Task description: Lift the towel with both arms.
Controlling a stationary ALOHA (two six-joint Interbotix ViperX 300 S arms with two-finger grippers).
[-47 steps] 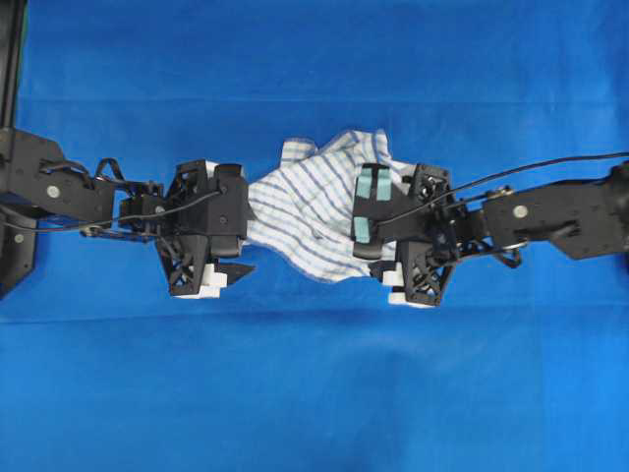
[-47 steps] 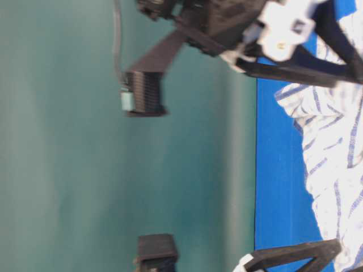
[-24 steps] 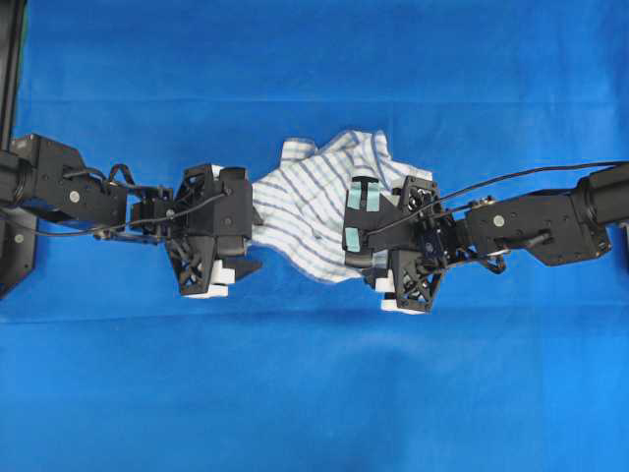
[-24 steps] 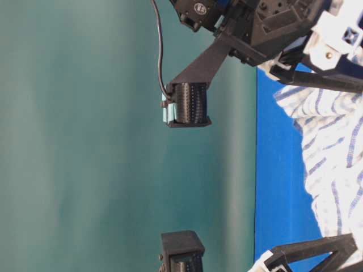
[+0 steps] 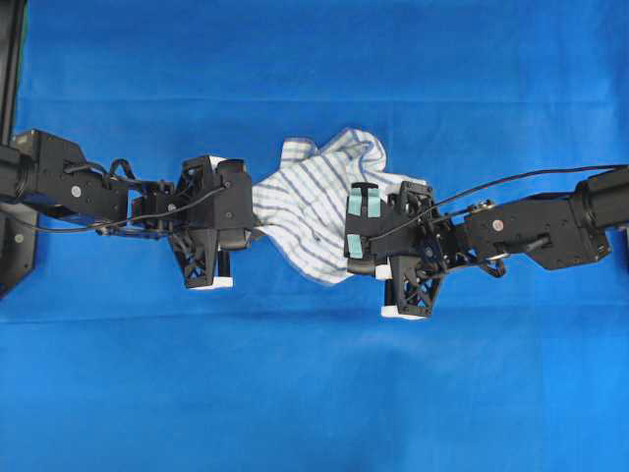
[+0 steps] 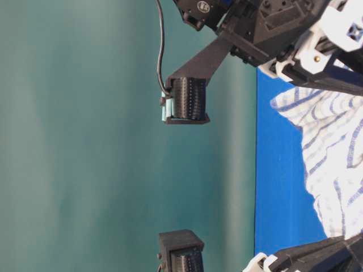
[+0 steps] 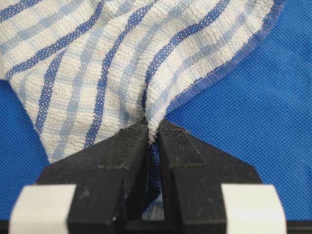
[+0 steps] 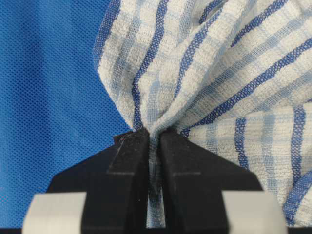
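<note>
Left claw point(image 7: 152, 127) and right claw point(image 8: 153, 134) each clenched on a pinched fold at opposite ends of the towel point(image 5: 310, 211), so both ends can rise off the bench point(image 5: 314, 393) together.

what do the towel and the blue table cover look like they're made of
The towel looks like soft woven cotton terry: nubby loops, white with blue stripes, bunching into folds where it is pinched. The blue table cover looks like a fine synthetic mesh or knit, matte, with a regular dotted weave. Both are guesses from texture.
</note>
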